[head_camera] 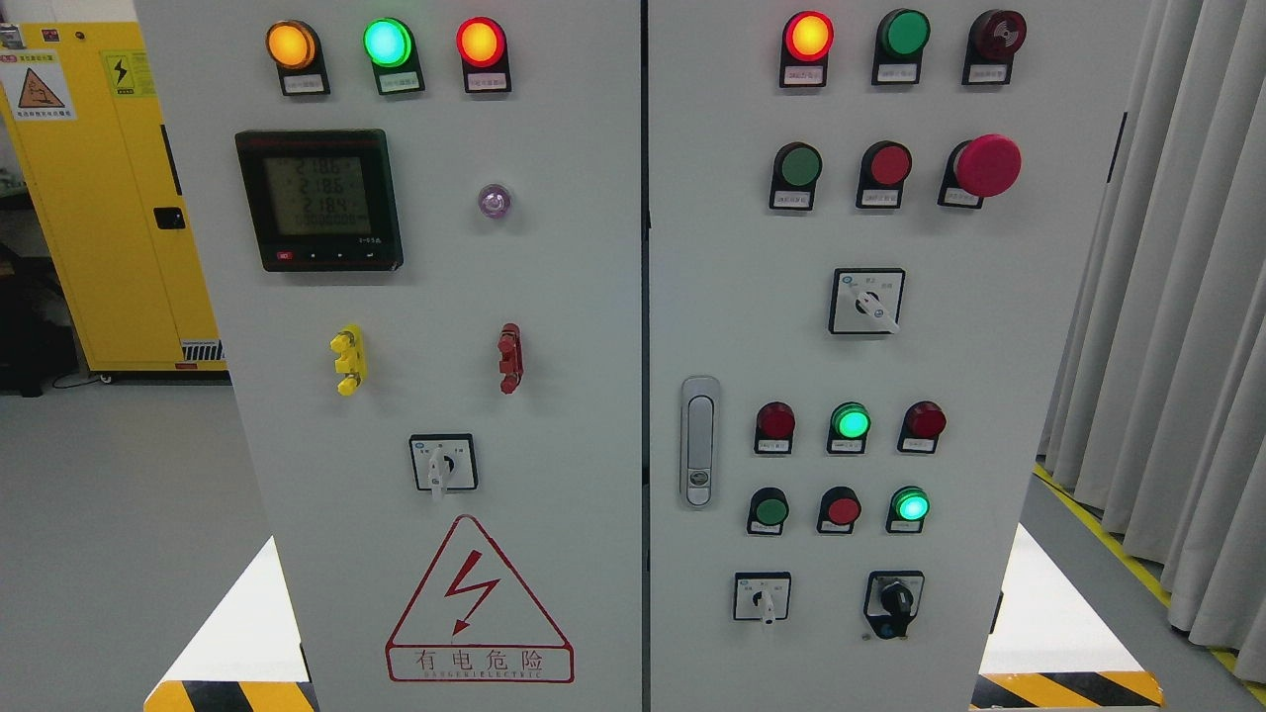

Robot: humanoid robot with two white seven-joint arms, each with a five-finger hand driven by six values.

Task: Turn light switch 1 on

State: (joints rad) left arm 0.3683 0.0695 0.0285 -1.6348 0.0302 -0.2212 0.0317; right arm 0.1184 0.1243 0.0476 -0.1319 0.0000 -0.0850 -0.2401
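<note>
Button label plates (794,199): print too small to read | yellow cabinet (109,198): cut off left, partly hidden behind control cabinet (554,297) | curtain (1187,297): cut off right.

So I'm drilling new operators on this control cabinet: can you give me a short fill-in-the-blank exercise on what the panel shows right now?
1. Left door's top row: the lit middle lamp is ____.
2. The large mushroom button on the right door is ____.
3. The red warning triangle frames a ____ symbol.
4. The door handle sits at the right door's ____ edge.

Missing words: green; red; lightning bolt; left
</note>
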